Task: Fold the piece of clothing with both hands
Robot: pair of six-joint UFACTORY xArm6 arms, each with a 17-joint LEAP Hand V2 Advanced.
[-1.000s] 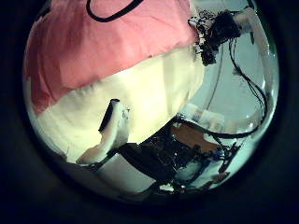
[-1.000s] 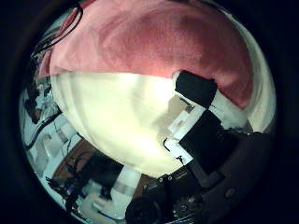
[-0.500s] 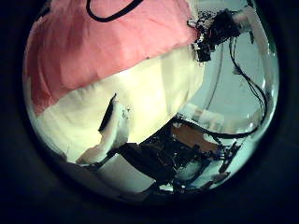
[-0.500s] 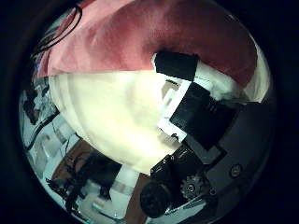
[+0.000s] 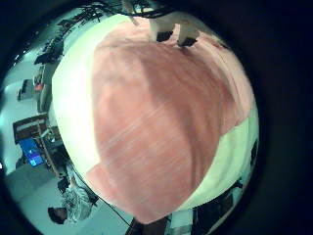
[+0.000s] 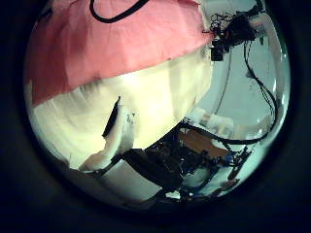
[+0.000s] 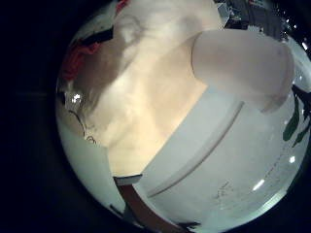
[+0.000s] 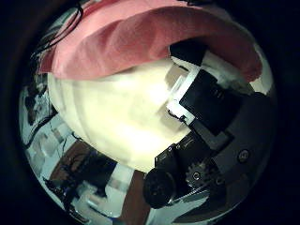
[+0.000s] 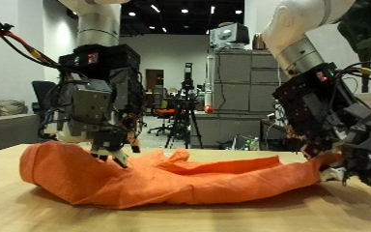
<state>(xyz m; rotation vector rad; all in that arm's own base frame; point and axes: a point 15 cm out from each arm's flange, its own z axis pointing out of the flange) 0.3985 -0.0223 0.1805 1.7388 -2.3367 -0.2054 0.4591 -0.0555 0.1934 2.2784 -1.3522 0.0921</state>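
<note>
The orange garment [image 9: 173, 174] lies crumpled in a long low heap on the pale worktop [image 9: 18, 208], stretched between the two robot hands. One end bulges up in a thick fold just below the left robot hand [image 9: 108, 121]; from there the cloth runs in loose ridges across to the right robot hand [image 9: 347, 155], where it thins to a narrow end.

The left robot hand hangs over the bulging end with its fingers [image 9: 112, 155] pointing down and their tips touching the top of the cloth; whether they pinch the cloth cannot be told from the outside view. In the left thumb side palm view one finger [image 6: 117, 136] stands over bare worktop beside the cloth's edge and holds nothing. The left little finger side palm view is almost filled by the spread cloth [image 5: 161, 108], so that palm is close above it.

The right robot hand sits low at the narrow end, touching the garment there. In the right thumb side palm view a black-and-white finger [image 8: 192, 70] lies against the cloth's [image 8: 141, 37] edge, its tip set on the fabric; a closed grip cannot be made out.
</note>
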